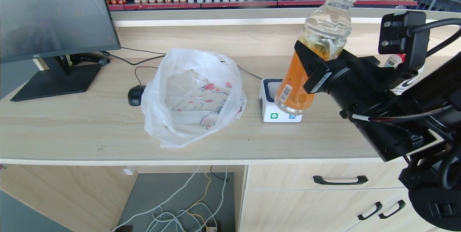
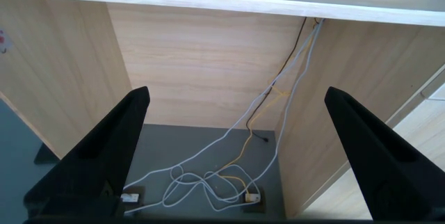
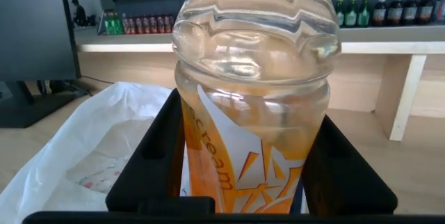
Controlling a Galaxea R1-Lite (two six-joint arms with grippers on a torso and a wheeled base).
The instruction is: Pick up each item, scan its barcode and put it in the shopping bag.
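And the right gripper (image 1: 314, 63) had the orange-labelled drink bottle (image 1: 324, 26) clamped tight around its middle, jaws closed on both sides of the label. It held the bottle tilted, cap up, with its base right over the white scanner (image 1: 273, 114) on the counter (image 1: 90, 127), just beside the open shopping bag (image 1: 192, 95). Down below the counter edge, the left gripper (image 2: 236, 154) hung with its jaws spread wide and nothing between them, above the loose cables (image 2: 215, 186) on the floor.

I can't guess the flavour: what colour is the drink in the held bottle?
Colourless; the orange is the label around the bottle; clearest in the head view.
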